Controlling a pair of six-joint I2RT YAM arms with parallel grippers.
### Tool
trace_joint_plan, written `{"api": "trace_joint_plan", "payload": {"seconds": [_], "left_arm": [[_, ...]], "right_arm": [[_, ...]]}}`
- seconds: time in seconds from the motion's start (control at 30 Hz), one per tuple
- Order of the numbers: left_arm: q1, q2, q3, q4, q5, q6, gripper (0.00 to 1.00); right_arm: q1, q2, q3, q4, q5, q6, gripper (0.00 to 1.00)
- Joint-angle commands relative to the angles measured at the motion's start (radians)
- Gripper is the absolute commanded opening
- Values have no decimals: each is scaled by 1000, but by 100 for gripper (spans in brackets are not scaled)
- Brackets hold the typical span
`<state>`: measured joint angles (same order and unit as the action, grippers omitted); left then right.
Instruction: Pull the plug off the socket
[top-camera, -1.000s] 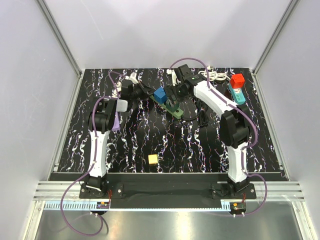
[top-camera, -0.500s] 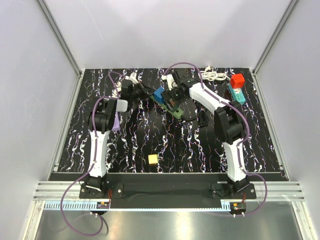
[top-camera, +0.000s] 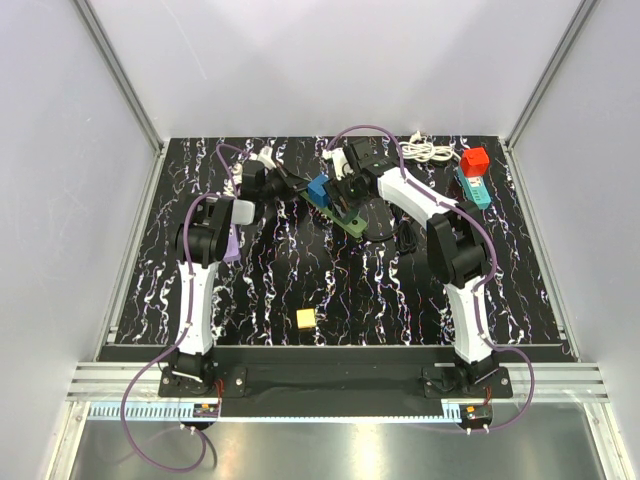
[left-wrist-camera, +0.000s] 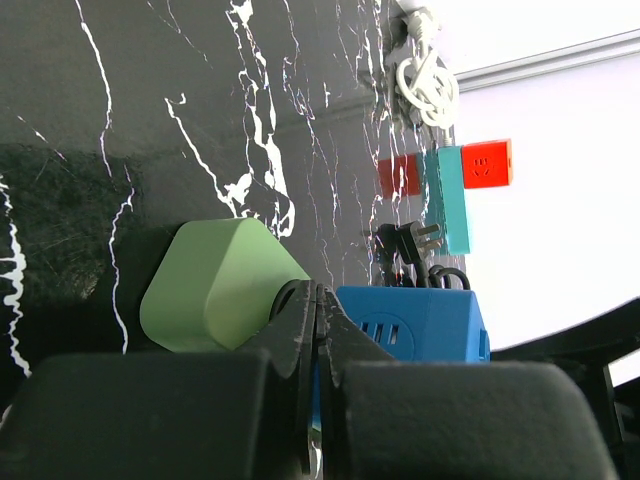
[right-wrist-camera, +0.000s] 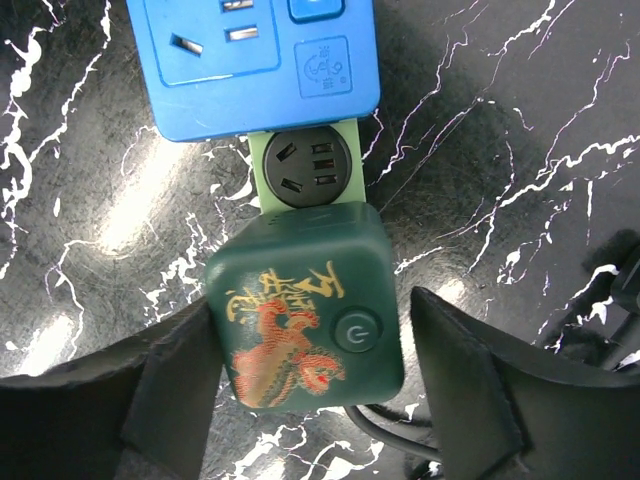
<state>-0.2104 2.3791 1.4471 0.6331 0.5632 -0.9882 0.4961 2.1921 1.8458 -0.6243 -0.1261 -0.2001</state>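
A light green power strip (right-wrist-camera: 308, 170) lies at the back middle of the table, and its rounded end shows in the left wrist view (left-wrist-camera: 215, 290). A blue cube socket (right-wrist-camera: 255, 60) and a dark green cube plug (right-wrist-camera: 305, 310) with a dragon print and a power button sit on the strip. In the top view the blue cube (top-camera: 318, 188) is to the left of the dark green cube (top-camera: 347, 210). My right gripper (right-wrist-camera: 312, 305) is open with a finger on each side of the dark green cube (top-camera: 343, 190). My left gripper (left-wrist-camera: 315, 295) is shut, low beside the strip's end and the blue cube (left-wrist-camera: 410, 325).
A black cable (top-camera: 400, 232) coils right of the strip. A teal strip with a red cube (top-camera: 473, 168) and a white coiled cord (top-camera: 428, 150) lie at the back right. A yellow block (top-camera: 305, 319) sits near the front. A loose black plug (left-wrist-camera: 410, 240) lies with the black cable.
My right gripper has moved left and down over the strip and now straddles the dark green cube. The left arm has barely moved.
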Motion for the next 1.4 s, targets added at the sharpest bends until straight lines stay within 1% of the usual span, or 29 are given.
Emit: {"api": "trace_joint_plan", "payload": {"seconds": [0.0, 0.03, 0.07, 0.23, 0.3, 0.33, 0.4, 0.43, 0.47, 0.5, 0.53, 0.6, 0.77, 0.9, 1.1, 1.17, 1.3, 1.33, 1.37], "left_arm": [[-6, 2, 7, -115, -13, 34, 0], [-7, 2, 12, -128, -16, 40, 0], [-9, 0, 15, -134, -19, 42, 0], [-20, -1, 39, -177, -36, 71, 0], [-20, 5, 44, -182, -36, 71, 0], [-21, 5, 45, -184, -36, 71, 0], [-21, 5, 45, -188, -37, 71, 0], [-21, 6, 52, -188, -39, 69, 0], [-23, 11, 58, -193, -36, 69, 0], [-21, 17, 62, -202, -33, 66, 0], [-21, 20, 73, -202, -28, 66, 0], [-21, 20, 75, -202, -25, 66, 0], [-21, 22, 70, -205, -26, 72, 0], [-26, 20, 76, -223, -26, 85, 0], [-34, 9, 78, -243, -42, 105, 0], [-34, 8, 76, -243, -43, 105, 0], [-34, 6, 73, -222, -39, 99, 0], [-32, 5, 56, -193, -17, 91, 1], [-29, -1, 46, -159, -8, 82, 7]], "right_arm": [[-5, -41, -2, 41, 12, 24, 75], [-4, -45, -6, 46, 32, 33, 73], [-4, -52, -11, 60, 45, 44, 66], [2, -55, -22, 66, 20, 74, 62], [13, -60, -28, 70, 29, 73, 56], [19, -61, -34, 67, 40, 76, 46], [38, -71, -40, 70, 52, 82, 31], [45, -78, -49, 75, 80, 87, 19], [54, -89, -54, 83, 100, 87, 14], [79, -94, -63, 89, 164, 87, 11], [90, -101, -66, 90, 201, 84, 0], [116, -121, -79, 115, 285, 87, 0], [125, -190, -152, 222, 373, 133, 0], [125, -213, -184, 273, 385, 156, 0], [127, -177, -106, 250, 376, 186, 0], [127, -175, -100, 248, 367, 188, 0], [125, -190, -120, 247, 399, 185, 0], [124, -192, -125, 245, 396, 185, 0], [125, -193, -129, 245, 392, 188, 0]]}}
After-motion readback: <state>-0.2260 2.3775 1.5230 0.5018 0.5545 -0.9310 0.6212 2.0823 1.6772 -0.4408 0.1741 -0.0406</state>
